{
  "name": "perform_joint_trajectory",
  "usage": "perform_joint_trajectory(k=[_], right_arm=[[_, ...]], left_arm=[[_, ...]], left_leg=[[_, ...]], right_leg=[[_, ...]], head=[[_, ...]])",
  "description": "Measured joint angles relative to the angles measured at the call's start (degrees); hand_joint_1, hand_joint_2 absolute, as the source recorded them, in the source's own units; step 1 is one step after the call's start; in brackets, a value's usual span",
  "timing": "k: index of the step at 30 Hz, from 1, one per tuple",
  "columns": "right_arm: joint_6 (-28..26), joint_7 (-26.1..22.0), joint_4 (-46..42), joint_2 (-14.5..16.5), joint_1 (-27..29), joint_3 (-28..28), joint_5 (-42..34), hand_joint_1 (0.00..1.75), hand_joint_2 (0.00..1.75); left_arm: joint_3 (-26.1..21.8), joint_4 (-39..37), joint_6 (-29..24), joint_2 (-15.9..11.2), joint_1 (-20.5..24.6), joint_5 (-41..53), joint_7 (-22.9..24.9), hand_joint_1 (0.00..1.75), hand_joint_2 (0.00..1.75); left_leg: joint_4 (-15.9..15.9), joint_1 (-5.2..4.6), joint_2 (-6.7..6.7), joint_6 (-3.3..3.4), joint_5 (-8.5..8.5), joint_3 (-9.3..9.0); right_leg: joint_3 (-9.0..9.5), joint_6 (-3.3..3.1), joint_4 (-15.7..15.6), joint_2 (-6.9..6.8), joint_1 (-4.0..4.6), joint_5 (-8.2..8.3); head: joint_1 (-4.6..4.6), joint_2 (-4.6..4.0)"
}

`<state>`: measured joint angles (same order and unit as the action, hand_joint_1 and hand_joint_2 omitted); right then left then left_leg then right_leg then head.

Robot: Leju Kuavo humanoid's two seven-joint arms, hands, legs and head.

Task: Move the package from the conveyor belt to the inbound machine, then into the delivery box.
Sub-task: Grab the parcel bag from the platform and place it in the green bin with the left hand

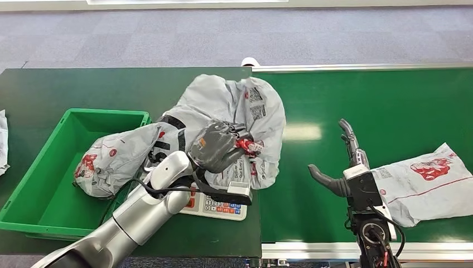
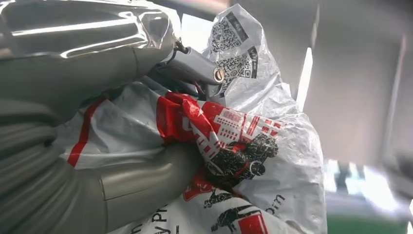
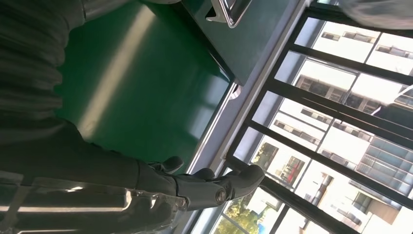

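1. Nearest the robot, on the dark green table, a white scale-like machine with a coloured keypad (image 1: 218,204) is seen, largely hidden by a large grey package (image 1: 234,111) held in the air above it.
2. That package is gripped by the left hand (image 1: 215,146), whose fingers are closed into a crumpled red-printed fold of the plastic; in the left wrist view the thumb (image 2: 146,180) is pressed against the package's (image 2: 272,161) bunched film.
3. To the left, a green bin (image 1: 33,184) is set on the table. A second grey package (image 1: 120,159) is draped over its right wall, partly inside the bin and partly leaning toward the machine; it touches the left arm.
4. On the right, the right hand (image 1: 343,167) is held above the green conveyor belt (image 1: 390,100) with fingers spread and nothing in it; in the right wrist view its fingers (image 3: 234,183) are extended over the belt's (image 3: 141,97) edge.
5. Just beside the right hand, a third package (image 1: 429,181), white-grey with red print, lies flat on the belt.
6. At the far left edge of the table, a sliver of another pale bag (image 1: 3,142) is visible.
7. Counted: three full packages plus one partial bag, one bin, one machine.
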<state>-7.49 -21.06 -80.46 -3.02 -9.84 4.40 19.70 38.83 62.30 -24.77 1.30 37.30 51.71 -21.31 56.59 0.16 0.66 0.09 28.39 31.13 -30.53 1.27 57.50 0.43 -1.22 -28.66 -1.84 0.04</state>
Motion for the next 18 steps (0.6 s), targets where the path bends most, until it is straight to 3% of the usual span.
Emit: perform_joint_trajectory(k=[6, 10, 18], right_arm=[[-0.4, -0.5, -0.2, 0.0, 1.1, 0.0, -0.4, 0.00, 1.75], [-1.1, -0.5, -0.2, -0.2, 1.4, 0.0, -1.0, 0.00, 1.75], [-2.0, -0.5, -0.4, -0.7, 3.0, -0.1, -1.5, 0.00, 1.75]], left_arm=[[-6.6, 1.8, -13.6, -0.7, -1.0, 14.7, 6.4, 1.75, 1.75], [-14.3, 4.9, -14.9, -1.2, -2.8, 23.0, 7.6, 1.75, 1.75], [-34.3, 14.0, -15.0, -2.5, -4.7, 28.6, 4.8, 1.75, 1.75]], left_leg=[[0.0, 0.00, -0.01, 0.00, 0.00, -0.01], [0.0, 0.00, -0.04, 0.00, 0.00, 0.00], [0.0, 0.03, -0.07, -0.01, 0.00, 0.03]], right_leg=[[0.01, 0.00, 0.0, 0.00, 0.01, 0.00], [-0.01, 0.00, 0.0, 0.02, 0.01, 0.00], [-0.03, -0.02, 0.0, 0.04, 0.04, -0.01]], head=[[0.00, 0.00], [0.01, 0.00], [0.01, 0.00]])
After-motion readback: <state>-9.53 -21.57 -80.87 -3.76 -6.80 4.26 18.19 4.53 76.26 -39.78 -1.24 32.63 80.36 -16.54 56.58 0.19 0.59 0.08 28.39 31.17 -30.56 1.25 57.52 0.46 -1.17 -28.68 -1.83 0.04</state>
